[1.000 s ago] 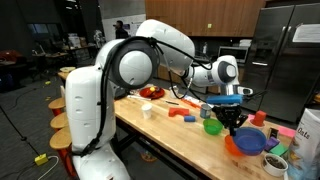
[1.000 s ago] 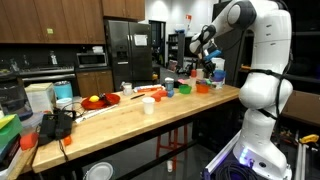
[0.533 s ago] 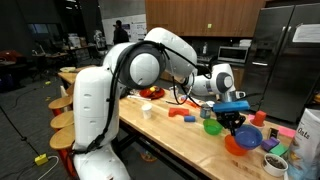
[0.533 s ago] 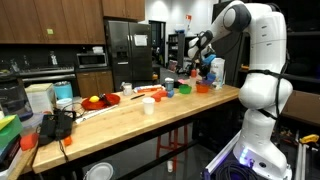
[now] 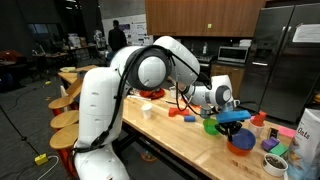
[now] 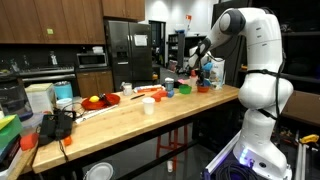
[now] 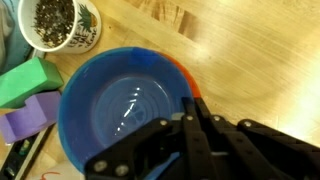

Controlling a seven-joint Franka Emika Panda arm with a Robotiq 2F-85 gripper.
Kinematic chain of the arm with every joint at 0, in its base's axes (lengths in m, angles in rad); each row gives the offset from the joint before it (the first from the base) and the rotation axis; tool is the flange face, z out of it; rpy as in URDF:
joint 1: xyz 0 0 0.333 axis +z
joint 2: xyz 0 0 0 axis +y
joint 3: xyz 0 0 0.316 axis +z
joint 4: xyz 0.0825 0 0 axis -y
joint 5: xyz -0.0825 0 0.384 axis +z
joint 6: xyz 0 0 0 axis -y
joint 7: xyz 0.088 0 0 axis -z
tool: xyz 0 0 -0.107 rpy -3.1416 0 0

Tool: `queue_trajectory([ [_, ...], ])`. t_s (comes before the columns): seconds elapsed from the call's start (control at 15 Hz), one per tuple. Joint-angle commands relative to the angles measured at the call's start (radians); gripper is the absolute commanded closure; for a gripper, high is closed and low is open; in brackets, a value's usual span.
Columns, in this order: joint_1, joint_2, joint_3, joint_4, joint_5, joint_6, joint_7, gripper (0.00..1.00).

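Wrist view: closed tool [image 7: 190, 104] at the right rim of the blue bowl [image 7: 112, 100].

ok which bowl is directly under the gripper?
The blue bowl, nested in an orange one; the shut gripper is over its rim. The green bowl stands off to one side.

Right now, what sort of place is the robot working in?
Probably a shared office or lab kitchen: a steel refrigerator, wooden cabinets and a microwave line the back wall.
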Motion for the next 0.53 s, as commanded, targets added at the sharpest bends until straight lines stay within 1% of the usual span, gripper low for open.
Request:
queue_trajectory([
  [0.0, -0.027, 0.003, 0.017, -0.009, 0.034, 0.020, -0.084, 0.99],
  [0.07, -0.028, 0.004, 0.017, -0.005, 0.041, 0.010, -0.098, 0.99],
  [0.13, -0.027, 0.004, 0.015, -0.002, 0.041, 0.002, -0.103, 0.69],
  [0.2, -0.025, 0.002, 0.012, -0.001, 0.035, -0.005, -0.102, 0.69],
  [0.33, -0.023, -0.001, 0.007, -0.004, 0.029, -0.021, -0.102, 0.59],
  [0.47, -0.018, -0.004, 0.003, -0.004, 0.018, -0.040, -0.086, 0.45],
])
